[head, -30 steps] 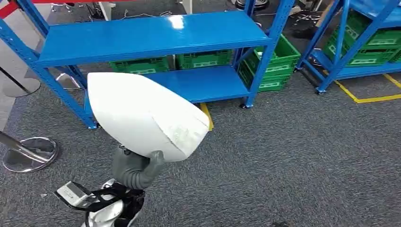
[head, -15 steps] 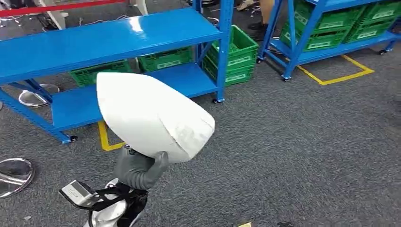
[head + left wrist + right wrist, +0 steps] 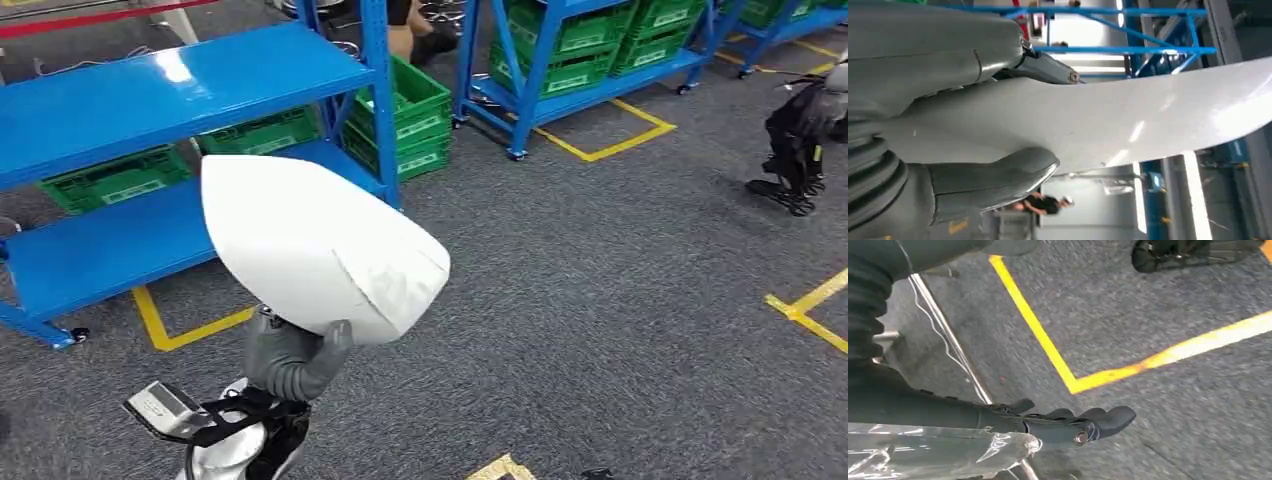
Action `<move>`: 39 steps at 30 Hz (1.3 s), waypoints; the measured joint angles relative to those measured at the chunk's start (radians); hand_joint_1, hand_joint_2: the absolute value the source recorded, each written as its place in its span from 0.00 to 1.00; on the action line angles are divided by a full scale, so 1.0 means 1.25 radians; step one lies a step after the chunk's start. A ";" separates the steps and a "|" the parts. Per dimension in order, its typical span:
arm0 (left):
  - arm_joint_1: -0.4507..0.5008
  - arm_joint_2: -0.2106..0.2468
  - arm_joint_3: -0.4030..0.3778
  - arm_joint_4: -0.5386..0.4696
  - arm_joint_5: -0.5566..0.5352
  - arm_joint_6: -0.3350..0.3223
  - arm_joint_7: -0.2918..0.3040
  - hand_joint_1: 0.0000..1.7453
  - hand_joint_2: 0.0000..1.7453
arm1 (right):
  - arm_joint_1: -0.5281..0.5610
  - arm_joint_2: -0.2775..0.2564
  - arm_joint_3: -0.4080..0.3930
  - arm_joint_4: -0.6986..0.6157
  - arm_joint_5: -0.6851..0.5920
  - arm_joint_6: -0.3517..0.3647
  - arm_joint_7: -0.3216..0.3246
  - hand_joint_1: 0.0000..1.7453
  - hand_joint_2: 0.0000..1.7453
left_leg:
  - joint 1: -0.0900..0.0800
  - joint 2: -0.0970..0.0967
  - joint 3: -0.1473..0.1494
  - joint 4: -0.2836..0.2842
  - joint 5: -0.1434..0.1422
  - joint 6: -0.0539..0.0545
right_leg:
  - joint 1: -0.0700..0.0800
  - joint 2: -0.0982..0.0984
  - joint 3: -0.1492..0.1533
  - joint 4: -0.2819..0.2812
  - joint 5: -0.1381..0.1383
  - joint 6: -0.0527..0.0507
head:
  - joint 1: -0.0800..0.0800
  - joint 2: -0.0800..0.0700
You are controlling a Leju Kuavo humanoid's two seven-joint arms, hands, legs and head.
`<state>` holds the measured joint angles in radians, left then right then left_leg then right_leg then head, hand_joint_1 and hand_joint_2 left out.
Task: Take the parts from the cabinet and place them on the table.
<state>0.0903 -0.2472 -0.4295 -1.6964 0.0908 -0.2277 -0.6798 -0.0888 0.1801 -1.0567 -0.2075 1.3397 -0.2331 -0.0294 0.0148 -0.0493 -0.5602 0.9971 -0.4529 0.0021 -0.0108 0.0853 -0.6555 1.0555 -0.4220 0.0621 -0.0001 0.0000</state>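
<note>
The robot's left hand (image 3: pixel 290 358) holds a large, smooth white shell-shaped plastic part (image 3: pixel 318 245), rounded and tapering like a nose cone. In the head view the grey thumb (image 3: pixel 330 345) curls up against the underside of the part while the rest of the hand sits beneath it. The left wrist view shows the grip closely: the thick grey thumb (image 3: pixel 993 182) presses on one face of the white part (image 3: pixel 1128 120) and a darker finger (image 3: pixel 1048 69) lies along the opposite face, so the part's edge is clamped between them. How the remaining fingers lie cannot be told.

The part is carried in the air above the grey carpet floor (image 3: pixel 620 320), in front of the low blue metal shelf rack (image 3: pixel 170 95) and well apart from it. Green plastic crates (image 3: pixel 400 115) sit on and beside the rack's lower shelf, and more green crates fill a second blue rack (image 3: pixel 590 45) further back. Yellow tape lines (image 3: pixel 185 330) mark the carpet just in front of the rack.

The right hand (image 3: pixel 1068 425) hangs above the carpet near a yellow tape corner (image 3: pixel 1073 385). Its dark fingers (image 3: pixel 1108 417) lie extended close together, touching nothing. Crinkled clear plastic film (image 3: pixel 943 452) wraps the arm just behind the hand.
</note>
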 joint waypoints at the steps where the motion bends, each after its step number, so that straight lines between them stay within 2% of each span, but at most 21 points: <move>1: 0.000 0.000 0.000 0.000 0.001 0.000 0.000 1.00 1.00 | -0.003 0.000 0.000 0.000 0.000 0.000 0.000 0.00 1.00 | -0.003 0.013 0.000 0.000 0.000 0.005 | 0.000 -0.035 -0.025 0.051 -0.031 0.003 | 0.004 0.000; 3: 0.000 0.000 0.001 0.000 0.001 0.000 0.000 1.00 1.00 | -0.008 0.000 -0.001 0.000 0.000 0.000 0.000 0.00 1.00 | -0.008 0.041 0.000 0.000 -0.002 0.007 | -0.001 -0.062 -0.087 0.186 -0.092 0.005 | 0.003 0.000; 5: 0.000 0.001 0.002 0.002 0.001 0.000 0.000 1.00 1.00 | -0.007 0.000 -0.001 0.000 0.000 0.000 0.000 0.00 1.00 | -0.010 0.064 0.001 0.000 -0.003 0.008 | -0.001 -0.065 -0.099 0.220 -0.092 0.005 | 0.003 0.000; 7: 0.000 0.001 0.002 0.003 0.001 0.000 0.000 1.00 1.00 | -0.004 0.000 -0.001 0.000 -0.001 0.000 0.000 0.00 1.00 | -0.010 0.083 0.004 0.001 -0.006 0.006 | -0.001 -0.072 -0.036 0.113 -0.037 0.002 | 0.003 0.000; 8: 0.000 0.000 0.001 0.003 0.001 0.000 0.000 1.00 1.00 | -0.005 0.000 -0.002 0.000 -0.001 0.000 0.000 0.00 1.00 | -0.010 0.093 0.008 0.001 -0.009 0.003 | 0.000 -0.090 0.016 0.025 -0.004 0.000 | 0.004 0.000; 9: 0.000 0.000 0.002 0.003 0.001 0.000 0.000 1.00 1.00 | -0.007 0.000 -0.002 0.000 -0.001 0.000 0.000 0.00 1.00 | -0.012 0.101 0.012 0.000 -0.011 -0.001 | 0.007 -0.122 0.038 -0.020 -0.012 -0.005 | 0.003 0.000; 14: -0.001 0.001 0.000 0.003 0.002 0.000 0.000 1.00 1.00 | -0.009 0.000 -0.002 0.000 -0.001 0.000 0.000 0.00 1.00 | -0.016 0.131 0.015 -0.003 -0.014 -0.023 | 0.007 -0.083 0.034 -0.023 0.001 -0.029 | 0.001 0.000; 16: -0.002 0.002 0.000 0.003 0.002 -0.001 0.000 1.00 1.00 | -0.007 0.001 -0.002 0.000 -0.001 0.000 0.001 0.00 1.00 | -0.012 0.069 -0.006 0.048 -0.056 -0.030 | 0.001 -0.067 0.034 -0.026 0.004 -0.034 | -0.003 0.000; 18: -0.002 0.002 0.000 0.004 0.002 -0.001 0.000 1.00 1.00 | -0.010 0.001 -0.002 0.000 -0.001 0.000 0.001 0.00 1.00 | -0.012 0.050 -0.068 0.177 -0.117 -0.033 | 0.000 -0.049 0.031 -0.026 0.006 -0.038 | -0.005 0.000; 20: -0.002 0.002 0.001 0.008 0.002 -0.001 0.000 1.00 1.00 | -0.009 0.001 -0.002 0.000 -0.001 0.000 0.002 0.00 1.00 | -0.012 0.046 -0.109 0.247 -0.125 -0.033 | 0.000 -0.026 0.030 -0.026 0.007 -0.038 | -0.005 0.000; 22: -0.002 0.002 0.001 0.009 0.002 -0.001 0.000 1.00 1.00 | -0.008 0.001 -0.002 0.000 -0.001 0.000 0.002 0.00 1.00 | -0.010 0.043 -0.082 0.180 -0.065 -0.031 | -0.002 -0.003 0.031 -0.026 0.009 -0.034 | -0.005 0.000; 23: -0.002 0.002 0.001 0.009 0.002 -0.001 0.000 1.00 1.00 | -0.008 0.001 -0.002 0.000 -0.001 0.000 0.002 0.00 1.00 | -0.007 0.027 -0.047 0.108 -0.025 -0.031 | -0.004 0.011 0.031 -0.025 0.010 -0.031 | -0.005 0.000; 24: -0.002 0.002 0.001 0.009 0.002 -0.001 0.000 1.00 1.00 | -0.009 0.001 -0.002 0.000 -0.001 0.001 0.002 0.00 1.00 | -0.001 -0.013 -0.018 0.049 -0.002 -0.033 | -0.005 0.020 0.029 -0.025 0.012 -0.027 | -0.006 0.000; 25: -0.002 0.002 0.001 0.009 0.002 -0.001 0.000 1.00 1.00 | -0.011 0.000 -0.002 0.000 -0.001 0.001 0.002 0.00 1.00 | 0.005 -0.051 -0.001 0.006 -0.003 -0.033 | 0.000 0.033 0.021 -0.015 0.010 -0.021 | -0.009 0.000; 29: -0.003 0.000 0.001 0.011 0.002 -0.001 0.000 1.00 1.00 | -0.002 0.000 -0.002 0.000 -0.001 0.001 0.001 0.00 1.00 | 0.003 -0.013 -0.003 0.005 -0.004 -0.010 | -0.009 0.062 0.006 -0.027 0.021 -0.001 | -0.011 0.000; 31: -0.004 -0.001 -0.001 0.011 0.002 -0.001 0.000 1.00 1.00 | -0.001 0.000 -0.003 0.000 -0.001 0.001 0.002 0.00 1.00 | 0.000 0.008 -0.002 0.005 -0.003 0.003 | -0.001 -0.036 -0.015 0.020 -0.010 0.001 | 0.001 0.000; 33: -0.003 -0.001 0.000 0.011 0.002 -0.001 0.000 1.00 1.00 | -0.007 0.001 -0.003 0.000 -0.001 0.001 0.002 0.00 1.00 | -0.005 0.034 -0.002 0.005 -0.004 0.006 | -0.002 -0.062 -0.074 0.149 -0.076 0.005 | 0.001 0.000; 35: -0.003 0.000 0.000 0.012 0.002 -0.001 0.000 1.00 1.00 | -0.006 0.001 -0.003 0.000 -0.001 0.001 0.002 0.00 1.00 | -0.007 0.061 -0.001 0.005 -0.006 0.008 | -0.002 -0.064 -0.107 0.228 -0.101 0.006 | 0.001 0.000; 36: -0.003 0.000 0.000 0.013 0.002 -0.001 0.000 1.00 1.00 | -0.005 0.001 -0.003 0.000 -0.002 0.001 0.002 0.00 1.00 | -0.008 0.070 -0.001 0.005 -0.007 0.007 | -0.002 -0.064 -0.094 0.210 -0.086 0.006 | 0.001 0.000; 38: -0.004 0.000 0.000 0.013 0.002 -0.001 0.000 1.00 1.00 | -0.004 0.001 -0.003 0.000 -0.001 0.001 0.002 0.00 1.00 | -0.008 0.089 0.003 0.005 -0.011 0.003 | -0.001 -0.076 -0.026 0.091 -0.029 0.002 | 0.001 0.000; 39: -0.004 -0.001 0.000 0.013 0.002 -0.001 0.000 1.00 1.00 | -0.005 0.001 -0.004 0.000 -0.001 0.001 0.002 0.00 1.00 | -0.008 0.098 0.008 0.006 -0.014 0.000 | 0.000 -0.103 0.020 0.015 -0.003 -0.001 | 0.002 0.000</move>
<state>0.0858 -0.2480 -0.4299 -1.6808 0.0931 -0.2293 -0.6798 -0.0954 0.1808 -1.0613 -0.2075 1.3386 -0.2316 -0.0275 0.0048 0.0736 -0.5508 1.0040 -0.4707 0.0020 -0.0105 -0.0433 -0.6305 1.0745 -0.4255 0.0612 0.0019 0.0000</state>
